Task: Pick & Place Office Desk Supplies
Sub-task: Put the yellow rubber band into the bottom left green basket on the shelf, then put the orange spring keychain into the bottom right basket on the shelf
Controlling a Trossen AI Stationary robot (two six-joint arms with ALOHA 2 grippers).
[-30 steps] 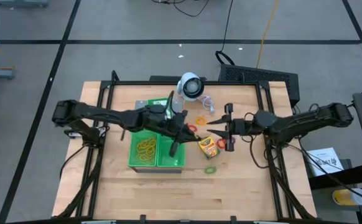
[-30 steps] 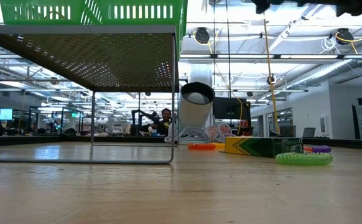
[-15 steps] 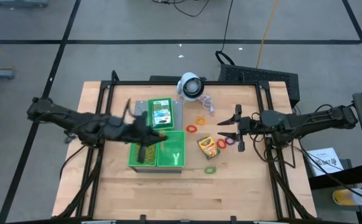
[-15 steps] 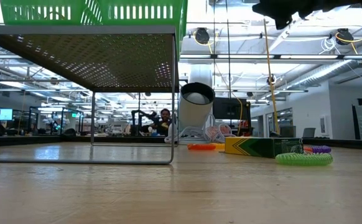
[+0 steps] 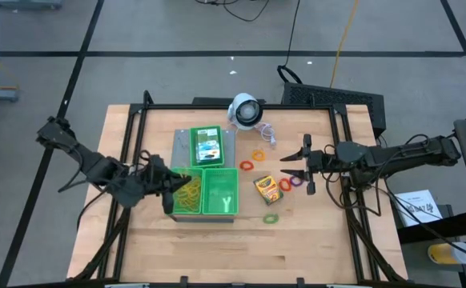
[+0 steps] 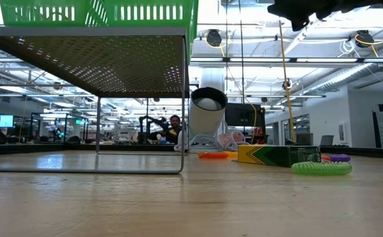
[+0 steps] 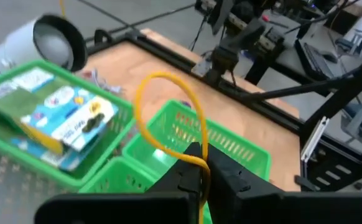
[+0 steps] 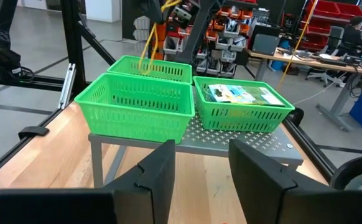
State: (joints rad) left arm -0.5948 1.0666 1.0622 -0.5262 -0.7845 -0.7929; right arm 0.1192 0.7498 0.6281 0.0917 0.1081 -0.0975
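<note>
Thin yellow rubber-band loop (image 7: 168, 118), perforated green trays (image 5: 219, 210)

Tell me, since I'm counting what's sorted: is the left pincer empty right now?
No; the left pincer is shut on a yellow rubber band, whose loop stands up above the green tray.

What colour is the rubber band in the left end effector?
Yellow rubber band, pinched in the left end effector; clearest in the left wrist view.

Two dark, cabled, jointed arms
</note>
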